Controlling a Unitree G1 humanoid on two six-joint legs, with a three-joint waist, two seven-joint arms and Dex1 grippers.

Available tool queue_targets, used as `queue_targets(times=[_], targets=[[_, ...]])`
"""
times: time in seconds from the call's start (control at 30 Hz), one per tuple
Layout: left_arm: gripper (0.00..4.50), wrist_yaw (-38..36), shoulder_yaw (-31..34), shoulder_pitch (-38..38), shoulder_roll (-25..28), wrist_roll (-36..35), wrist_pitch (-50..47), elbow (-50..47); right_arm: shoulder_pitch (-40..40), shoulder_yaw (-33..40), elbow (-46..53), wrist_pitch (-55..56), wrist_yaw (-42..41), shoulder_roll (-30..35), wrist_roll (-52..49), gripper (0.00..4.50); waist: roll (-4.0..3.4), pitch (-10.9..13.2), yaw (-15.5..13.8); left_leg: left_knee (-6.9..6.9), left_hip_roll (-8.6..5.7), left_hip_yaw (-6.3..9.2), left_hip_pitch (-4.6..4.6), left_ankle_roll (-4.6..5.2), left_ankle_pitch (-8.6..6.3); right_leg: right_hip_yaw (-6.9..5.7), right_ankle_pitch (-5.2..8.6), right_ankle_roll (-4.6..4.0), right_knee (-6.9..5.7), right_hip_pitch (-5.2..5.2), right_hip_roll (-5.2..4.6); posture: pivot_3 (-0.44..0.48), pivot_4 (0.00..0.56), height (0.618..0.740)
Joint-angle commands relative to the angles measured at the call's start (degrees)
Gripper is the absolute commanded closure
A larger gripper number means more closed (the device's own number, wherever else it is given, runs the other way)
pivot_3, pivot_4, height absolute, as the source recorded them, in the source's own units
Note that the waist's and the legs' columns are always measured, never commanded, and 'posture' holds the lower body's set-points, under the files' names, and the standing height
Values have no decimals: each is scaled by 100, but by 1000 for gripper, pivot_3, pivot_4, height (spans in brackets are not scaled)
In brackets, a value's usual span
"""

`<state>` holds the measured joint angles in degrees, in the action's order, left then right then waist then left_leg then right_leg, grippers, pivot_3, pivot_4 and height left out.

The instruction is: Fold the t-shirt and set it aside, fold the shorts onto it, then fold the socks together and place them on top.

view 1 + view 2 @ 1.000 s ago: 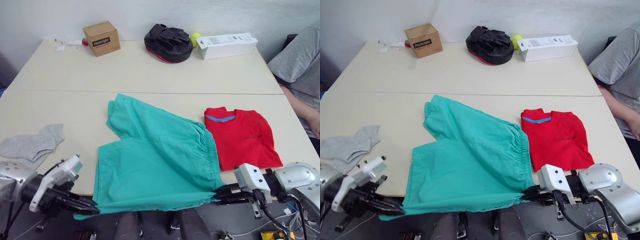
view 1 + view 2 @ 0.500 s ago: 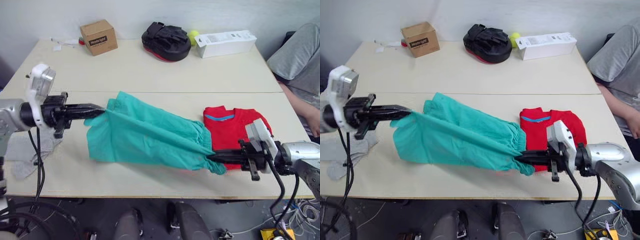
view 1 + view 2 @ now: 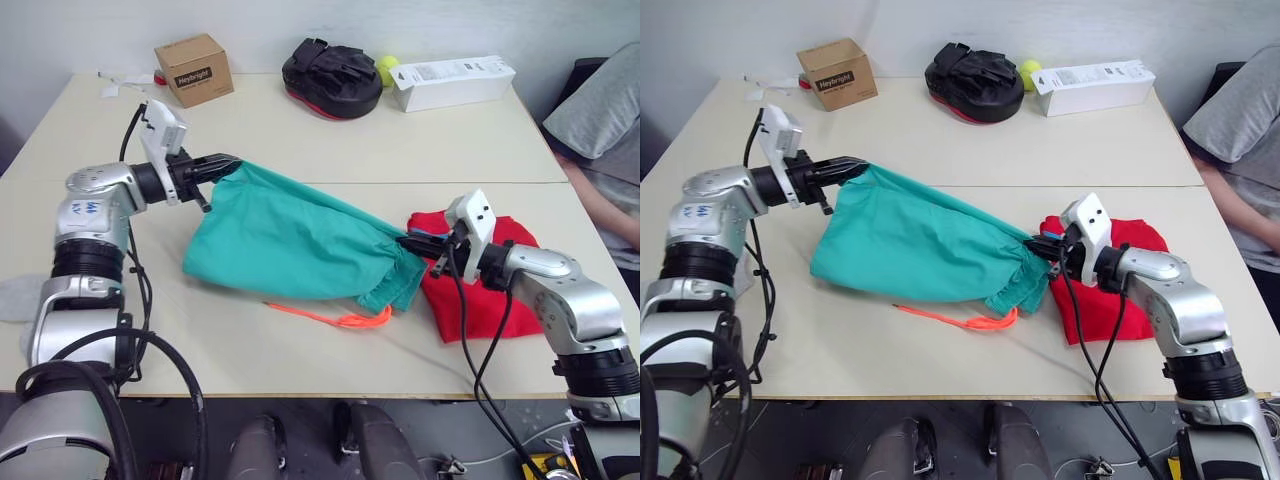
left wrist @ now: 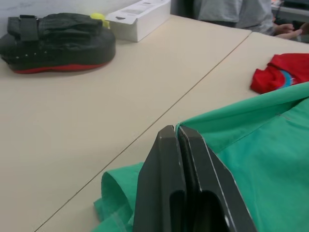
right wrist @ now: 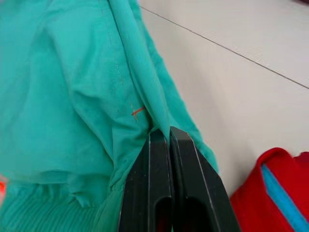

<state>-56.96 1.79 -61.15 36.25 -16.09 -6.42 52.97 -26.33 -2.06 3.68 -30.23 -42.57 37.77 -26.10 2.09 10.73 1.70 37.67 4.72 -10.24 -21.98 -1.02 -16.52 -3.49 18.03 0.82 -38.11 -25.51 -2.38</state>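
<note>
Teal cloth hung stretched between the two claws: the shorts ran in one long band across the middle of the table, their long axis slanting from the far left down toward the near right. The left gripper was clamped on the leg-hem end at the far left, its fingers pressed flat together over a fold of the green fabric in the left wrist view. The right gripper was clamped on the gathered waist end, fingers likewise closed with cloth pinched between them. The lower edge of the shorts sagged onto the tabletop, and the orange drawstring trailed loose on the table just in front of the waistband.

The red t-shirt lay folded on the near right of the table, directly under and behind the right gripper; the waist end of the shorts touched or just overlapped its left edge, and I could not tell which. Seen from the left gripper, the t-shirt lay well apart along the same slanted line the shorts followed. So the right arm was far the nearer to the landing spot, and my judgement is that the left end would have to be carried over toward the right for the shorts to finish on the shirt. The grey socks lay at the near left edge, well apart from both garments.
</note>
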Motion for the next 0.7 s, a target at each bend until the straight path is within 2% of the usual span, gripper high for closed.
queue_targets(times=[0.03, 0.07, 0.17, 0.23, 0.3, 0.43, 0.5, 0.53, 0.6, 0.7], targets=[[4473, 402, 170, -247, 26, 315, 723, 539, -71, 88, -206, 394, 176, -88, 399, 4500, 0, 0, 5, 8, -1, 0, -9, 0, 0, -1, 0, 0, -3, -8, 2, 0, 150, 740], [4290, 565, 188, -265, -8, 399, 903, 698, -84, 148, -220, 451, 236, -164, 422, 4500, 0, 0, 4, 15, 0, 0, -15, 0, 0, -2, 0, 0, -9, -11, 3, 0, 150, 740], [3606, 1546, 311, -312, -28, 662, 1605, 1093, -93, 325, -198, 708, 395, -286, 551, 3903, 1, 1, 11, 31, 1, 3, -18, 0, -1, -1, -1, 1, -24, -12, 0, 0, 150, 740], [2981, 1830, 458, -332, -18, 670, 1890, 1205, -64, 447, -162, 947, 443, -290, 632, 3242, 1, 1, 6, 40, 3, 6, -17, 1, 0, -1, -2, 2, -37, -12, -3, 0, 150, 740], [2312, 1791, 566, -255, 35, 655, 2255, 1155, 11, 653, -89, 1266, 455, -222, 686, 2531, 2, 2, -6, 43, 1, 8, -17, 4, 2, -2, -2, 4, -43, -12, -6, 0, 150, 740], [1045, 399, 845, 209, 117, 162, 2782, 480, 486, 943, 538, 1820, -189, 41, 427, 1143, 2, 2, -12, 40, -1, 6, -17, 5, 4, -5, -3, 4, -44, -12, -6, 0, 150, 740], [354, -555, 737, 711, 285, 9, 2888, -171, 962, 841, 1218, 1851, -726, 265, 212, 356, 1, 2, -7, 39, 0, 6, -17, 2, 2, -8, -2, 4, -43, -11, -3, 0, 150, 740], [117, -934, 649, 983, 386, -5, 2970, -488, 1182, 751, 1514, 1839, -883, 368, 203, 125, -1, 1, 8, 37, 0, 3, -16, 1, 2, -6, -2, 4, -41, -11, -1, 0, 150, 740], [36, -1476, 520, 1515, 562, -53, 2886, -1087, 1555, 559, 1990, 1766, -934, 430, 262, 19, -1, 1, 37, 36, 1, 2, -10, -9, -4, -3, 1, 2, -43, -9, 9, 0, 150, 740], [36, -1718, 477, 2248, 747, -25, 2896, -1778, 1970, 104, 2408, 1785, -741, 323, 687, 19, 0, 1, 62, 42, 8, 4, -5, -19, 2, 0, 1, 1, -52, -9, 16, 0, 150, 740]])
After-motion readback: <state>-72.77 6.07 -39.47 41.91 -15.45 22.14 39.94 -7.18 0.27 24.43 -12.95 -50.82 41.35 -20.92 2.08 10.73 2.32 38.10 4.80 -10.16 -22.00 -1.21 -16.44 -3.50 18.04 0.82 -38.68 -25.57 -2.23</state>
